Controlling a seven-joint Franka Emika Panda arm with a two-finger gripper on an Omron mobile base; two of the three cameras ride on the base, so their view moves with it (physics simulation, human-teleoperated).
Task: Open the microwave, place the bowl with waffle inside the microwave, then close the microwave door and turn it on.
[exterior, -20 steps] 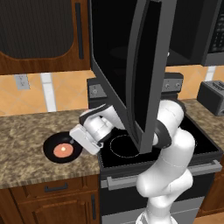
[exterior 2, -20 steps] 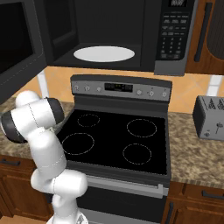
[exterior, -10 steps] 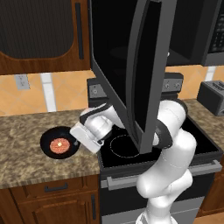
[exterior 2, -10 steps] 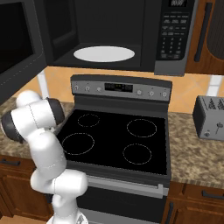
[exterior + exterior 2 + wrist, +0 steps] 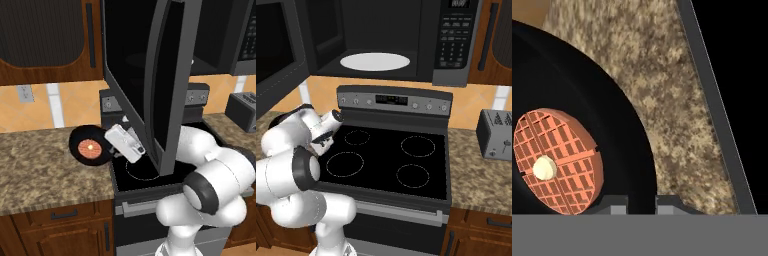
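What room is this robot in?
It looks like a kitchen. There's a stove with burner rings, an open microwave above it, a toaster on the speckled counter, and a waffle in a bowl.

Black bowl (image 5: 587, 100) at left holding an orange-pink gridded waffle (image 5: 559, 160) with a pale yellow dab, on speckled brown granite counter (image 5: 677, 100) upper middle.

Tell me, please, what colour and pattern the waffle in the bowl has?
The waffle is orange-pink with a square grid and a pale yellowish dab at its middle, clearest in the hand view.
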